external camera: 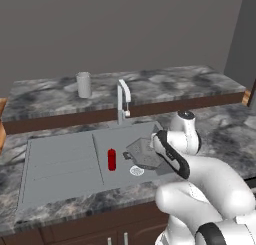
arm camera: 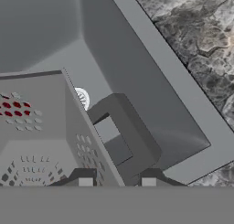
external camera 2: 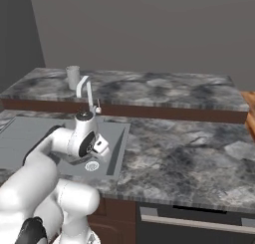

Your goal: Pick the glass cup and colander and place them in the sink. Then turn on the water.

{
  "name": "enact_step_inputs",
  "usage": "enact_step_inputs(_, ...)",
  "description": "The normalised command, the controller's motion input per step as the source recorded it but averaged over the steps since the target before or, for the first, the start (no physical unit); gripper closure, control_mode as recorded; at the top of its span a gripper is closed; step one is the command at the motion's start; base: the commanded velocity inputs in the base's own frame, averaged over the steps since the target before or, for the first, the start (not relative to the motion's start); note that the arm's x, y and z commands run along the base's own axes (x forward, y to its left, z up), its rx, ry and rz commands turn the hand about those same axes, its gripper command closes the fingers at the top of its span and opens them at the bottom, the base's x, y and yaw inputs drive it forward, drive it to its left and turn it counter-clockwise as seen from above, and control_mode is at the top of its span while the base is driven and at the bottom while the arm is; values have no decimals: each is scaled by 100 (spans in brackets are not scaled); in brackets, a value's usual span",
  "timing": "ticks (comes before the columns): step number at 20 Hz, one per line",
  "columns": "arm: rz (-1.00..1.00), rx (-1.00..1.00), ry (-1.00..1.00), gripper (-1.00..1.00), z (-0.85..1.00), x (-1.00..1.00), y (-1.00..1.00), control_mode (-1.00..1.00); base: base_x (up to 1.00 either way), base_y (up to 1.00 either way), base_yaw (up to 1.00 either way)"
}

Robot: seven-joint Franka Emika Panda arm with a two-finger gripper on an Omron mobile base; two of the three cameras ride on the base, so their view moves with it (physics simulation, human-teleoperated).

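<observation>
Jaws of the gripper (arm camera: 117, 182) clamped on the colander's (arm camera: 41, 141) rim, colander low inside the sink (arm camera: 151, 81) just above the drain; glass cup (external camera: 83, 84) well apart on the rear worktop (external camera: 165, 84).

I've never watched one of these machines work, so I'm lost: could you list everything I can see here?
cup: one, pale grey, upright on the back counter.
colander: one, grey, holed, in the sink, held by its rim.
red cylinder: one, red, upright in the sink.
sink: one, grey, basin plus drainboard, set in the counter.
faucet: one, pale, behind the sink; no water running.
counter: grey marble, around the sink.
claw: one, dark tips, shut on the colander's wall.
</observation>
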Motion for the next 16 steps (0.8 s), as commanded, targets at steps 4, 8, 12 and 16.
enact_step_inputs(4,0,-1,12,100,-25,40,0,-100,0,0,0)
enact_step_inputs(8,0,-2,1,100,-31,37,0,-100,0,0,0)
enact_step_inputs(12,0,-5,0,100,-33,43,1,-100,0,0,0)
enact_step_inputs(16,0,-4,1,100,-37,36,0,-100,0,0,0)
